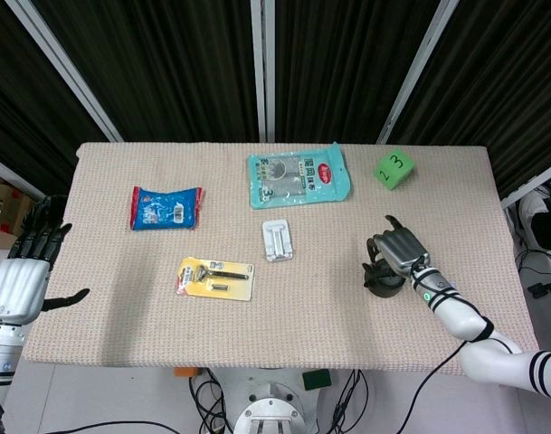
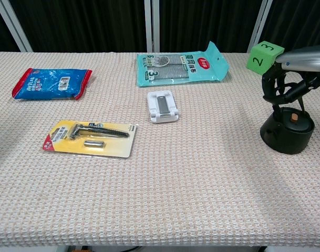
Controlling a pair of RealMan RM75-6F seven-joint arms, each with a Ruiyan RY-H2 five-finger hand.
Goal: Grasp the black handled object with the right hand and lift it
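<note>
At the right end of the woven beige surface (image 2: 202,173) sat the black handled object (image 2: 287,130), squat, round, glossy, a small brown knob on its lid. Directly above, right hand (image 2: 292,79), silver-backed, dark fingers curled down around the thin wire handle; could not tell whether actually gripping. Behind, a green cube (image 2: 264,56) marked "2", and "2 3" in the head view. Seen only from the head view: left hand (image 1: 26,271), fingers spread, holding nothing, off the surface's left edge.
</note>
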